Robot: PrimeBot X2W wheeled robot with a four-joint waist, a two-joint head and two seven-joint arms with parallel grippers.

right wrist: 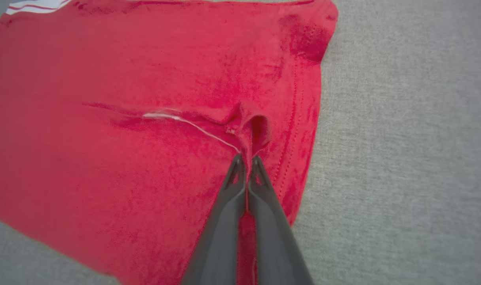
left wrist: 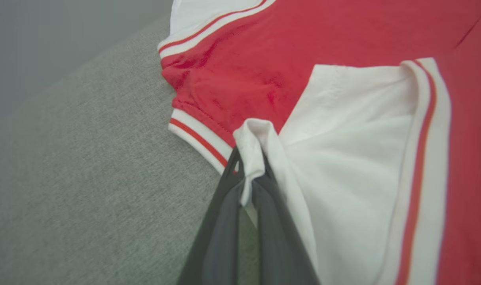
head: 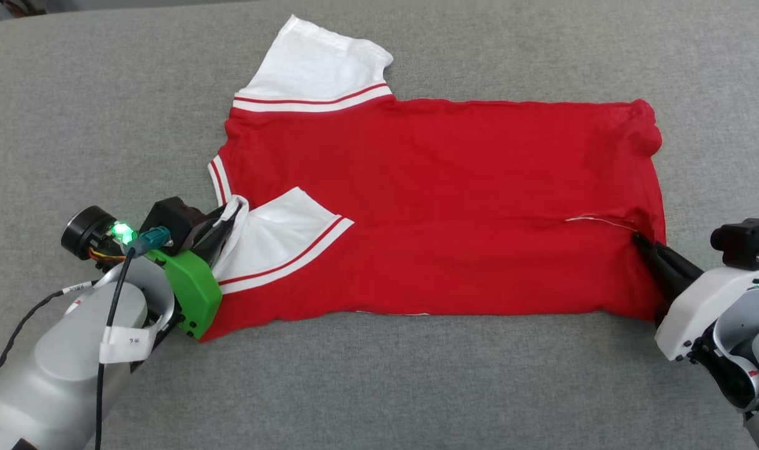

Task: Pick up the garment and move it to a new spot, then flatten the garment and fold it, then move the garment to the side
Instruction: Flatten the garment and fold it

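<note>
1. Nearest, bare grey table (head: 379,387) lies in front of the garment (head: 429,206), with nothing on it between the two arms.
2. At the left, the left gripper (head: 232,209) is pinched tight on the edge of the near sleeve (head: 279,231), which is white and folded over onto the red body.
3. At the right, the right gripper (head: 636,237) is clamped on a small raised fold of red cloth near the hem, beside a thin white thread (head: 598,219).
4. Between them, the garment lies spread sideways and mostly flat on the table, collar end left, hem right.
5. Farthest, the far sleeve (head: 317,62) sticks out flat onto the table.
</note>
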